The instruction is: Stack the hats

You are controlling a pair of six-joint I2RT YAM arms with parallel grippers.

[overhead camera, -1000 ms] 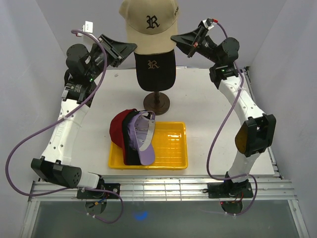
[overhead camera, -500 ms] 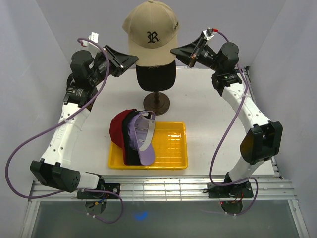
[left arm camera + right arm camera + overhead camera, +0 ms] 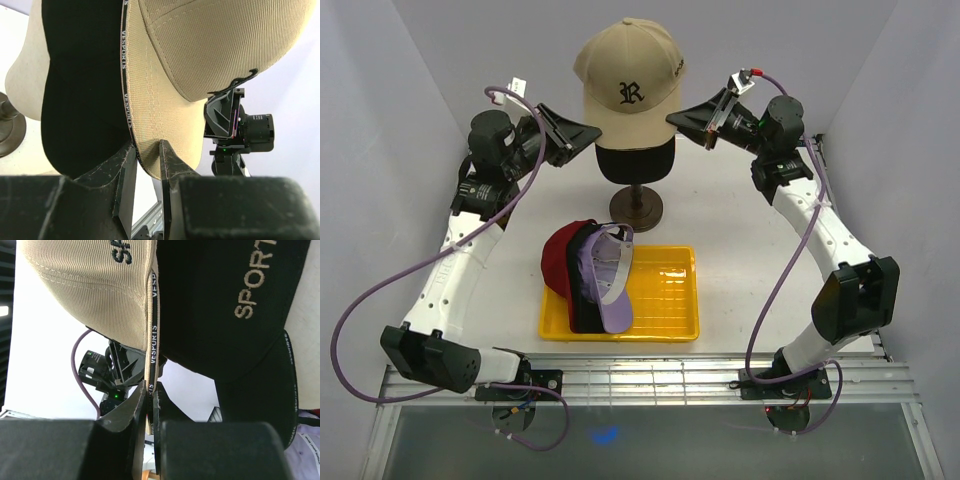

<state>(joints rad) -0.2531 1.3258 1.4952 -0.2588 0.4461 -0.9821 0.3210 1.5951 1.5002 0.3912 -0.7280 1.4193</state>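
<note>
Grip: left gripper (image 3: 148,149) and right gripper (image 3: 149,390) each pinch rim of tan cap (image 3: 628,72), clear only from wrists | Place: tan cap raised over black cap (image 3: 635,162) on stand (image 3: 638,207) | Overhead and, in part, right wrist: red cap (image 3: 555,262), dark cap (image 3: 582,292), lavender cap (image 3: 612,295) nested in yellow tray (image 3: 665,300)

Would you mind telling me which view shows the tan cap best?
Top external: the whole tan cap, emblem included, shows above the black cap, left gripper and right gripper at its sides. Each wrist view shows the tan cap only in part, with the rim pinched in its gripper.
</note>
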